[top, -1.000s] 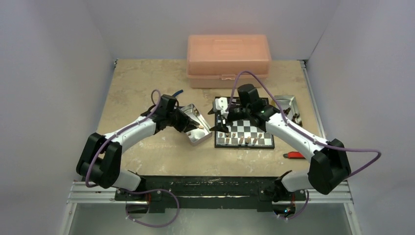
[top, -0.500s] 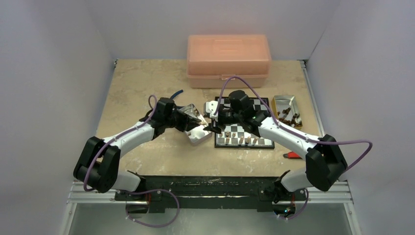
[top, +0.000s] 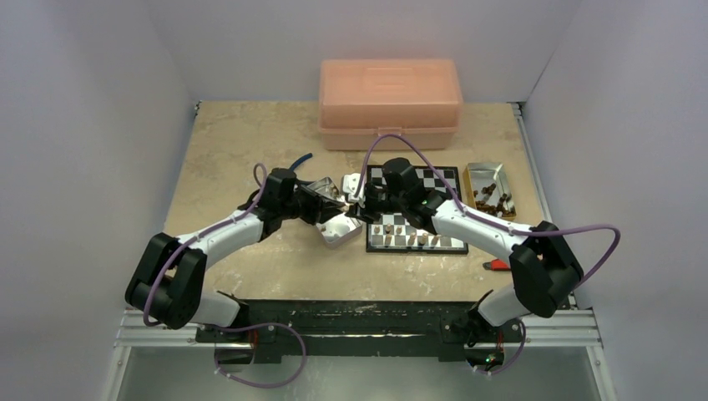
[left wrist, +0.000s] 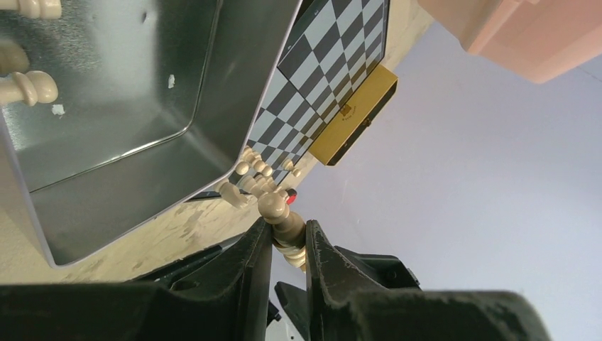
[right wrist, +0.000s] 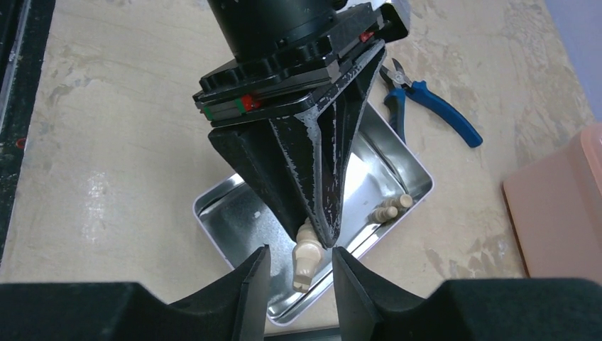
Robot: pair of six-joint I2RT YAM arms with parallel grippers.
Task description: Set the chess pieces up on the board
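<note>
One light tan chess piece (right wrist: 305, 259) is being gripped at one end by the narrow-set fingers of the left end effector (right wrist: 317, 229), just off the left edge of the board (top: 438, 180). It is jutting out from those fingers over a silver tin (right wrist: 234, 213) that is lying just beside that same edge. The right end effector (right wrist: 298, 254) is being held around the free end of the same piece. Its two fingers are standing partly apart, one on either side, with a thin gap showing on each side, so the piece is sitting between them without being clamped by them. Two more tan pieces (right wrist: 389, 207) are lying in the silver tin. Several tan pieces (top: 415, 240) are being carried upright on the board's near row. A gold-coloured tin (top: 491, 180) holding dark pieces (top: 493, 199) is sitting just right of the board. A pink box (top: 389, 102) is resting behind the board, and blue-handled pliers (right wrist: 433, 106) are lying on the counter (top: 242, 134) to its left, beyond the silver tin.
</note>
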